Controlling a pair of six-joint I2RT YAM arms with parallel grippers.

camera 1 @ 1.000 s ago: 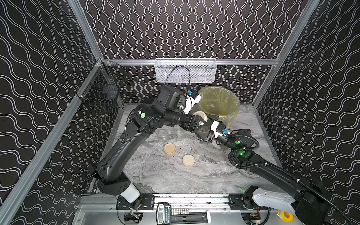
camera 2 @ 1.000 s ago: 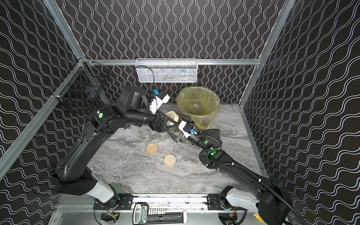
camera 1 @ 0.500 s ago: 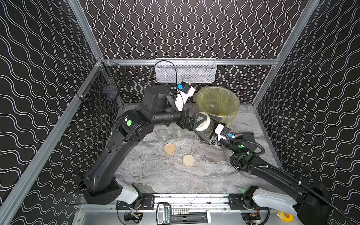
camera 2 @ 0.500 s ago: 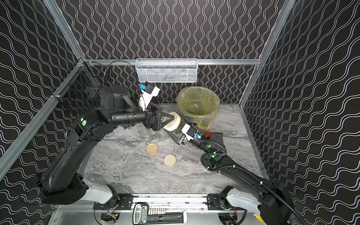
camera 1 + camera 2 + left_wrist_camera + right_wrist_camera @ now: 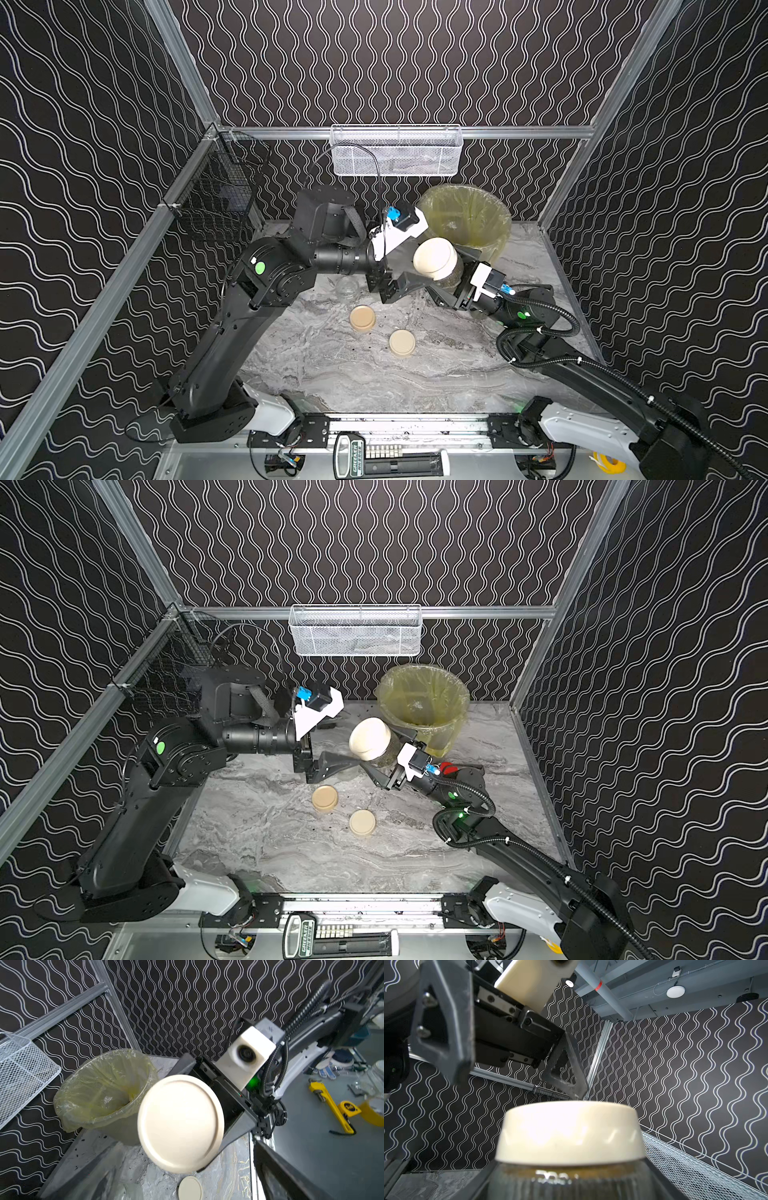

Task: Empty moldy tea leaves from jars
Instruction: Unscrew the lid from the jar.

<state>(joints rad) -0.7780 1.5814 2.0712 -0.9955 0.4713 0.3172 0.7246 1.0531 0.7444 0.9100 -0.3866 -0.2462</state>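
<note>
Jar [image 5: 452, 273] of dark tea leaves [image 5: 566, 1170] hangs tilted above the table [image 5: 332, 374] beside the yellow-lined bin [image 5: 494, 245], cream lid [image 5: 434, 257] on, clamped in your right claw [image 5: 453, 277]. Your left claw [image 5: 521, 1084] stands spread wide just beside the lid, gripping nothing.

Left hand [image 5: 169, 1138] spread wide, right hand [image 5: 451, 272] clamped — arms extended inward.
</note>
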